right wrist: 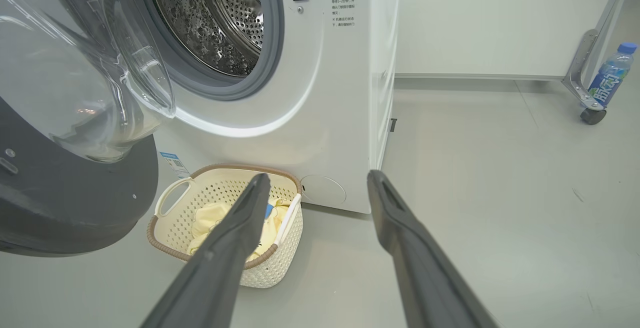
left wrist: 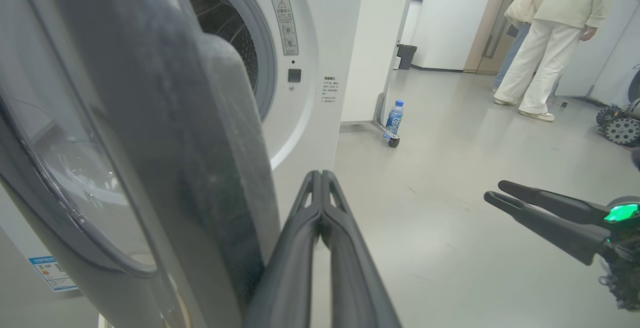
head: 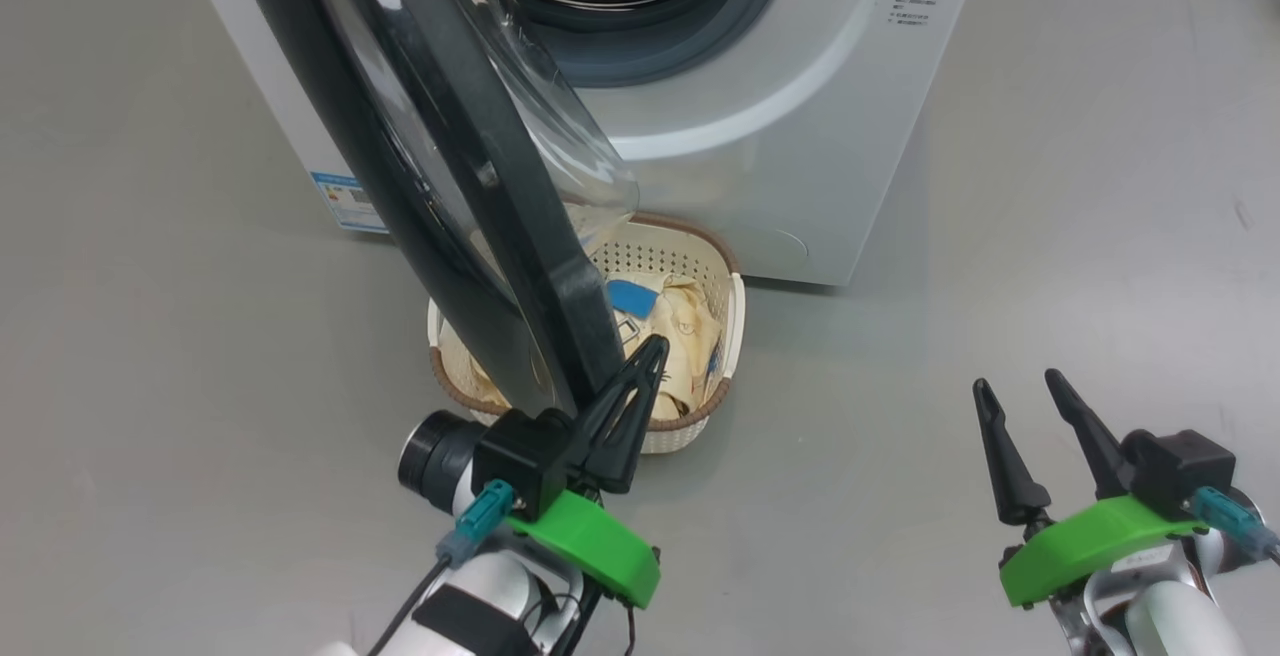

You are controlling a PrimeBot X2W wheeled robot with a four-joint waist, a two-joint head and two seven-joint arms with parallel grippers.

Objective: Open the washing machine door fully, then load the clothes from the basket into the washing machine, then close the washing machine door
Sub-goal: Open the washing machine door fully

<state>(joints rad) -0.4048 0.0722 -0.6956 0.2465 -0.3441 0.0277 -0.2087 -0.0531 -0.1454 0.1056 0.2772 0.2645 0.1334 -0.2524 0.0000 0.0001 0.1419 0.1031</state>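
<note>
The door [head: 470, 196] stands only partly open, clothes [head: 670, 326] unloaded in the basket [head: 690, 246], left hand [head: 652, 344] pinched shut on nothing beside the door, right hand [head: 1018, 383] spread wide, empty.

You're looking at a white washing machine [head: 760, 166] with a glossy black washing machine door [head: 520, 216], a cream perforated basket [head: 690, 266] rimmed in brown, and pale yellow clothes [head: 680, 326] patched bright blue.
</note>
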